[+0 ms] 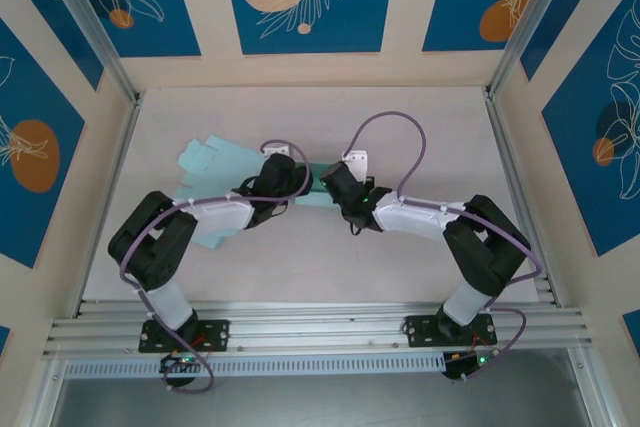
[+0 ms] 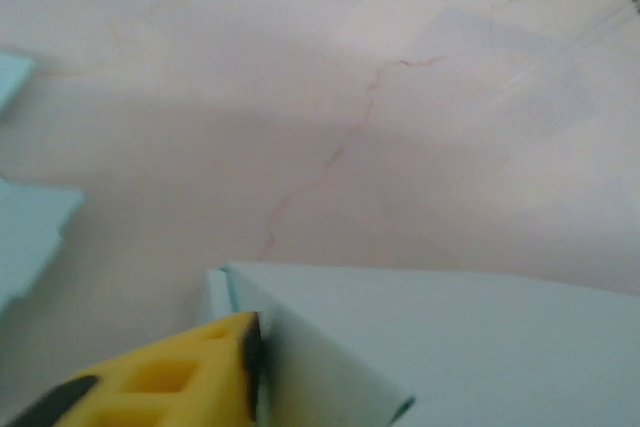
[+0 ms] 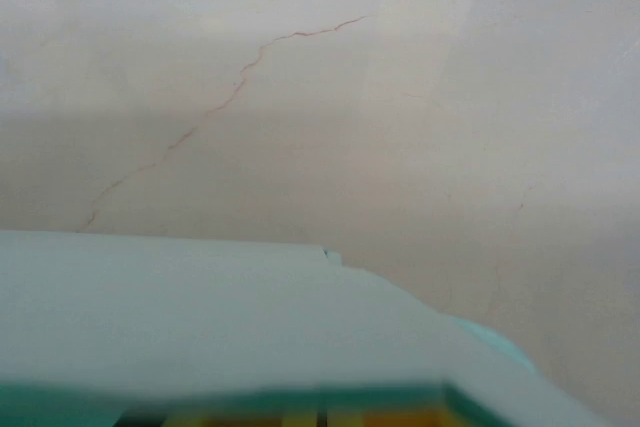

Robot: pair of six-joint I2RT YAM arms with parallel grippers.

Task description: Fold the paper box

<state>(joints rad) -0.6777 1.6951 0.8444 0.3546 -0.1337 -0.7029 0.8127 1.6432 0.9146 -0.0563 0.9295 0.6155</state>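
Our paper box (image 1: 205, 162) is partly folded; its walls are raised. Our right claw (image 1: 330, 185) pinches its edge. Our left claw (image 1: 298, 185): we cannot tell.

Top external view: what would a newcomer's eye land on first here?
The two arms bend inward so the left gripper and right gripper nearly meet mid-table over the pale teal paper box, with separate flat sheets to the left. In the left wrist view one of the yellow fingers sits against a raised fold of it, and a thin crack runs across the table.
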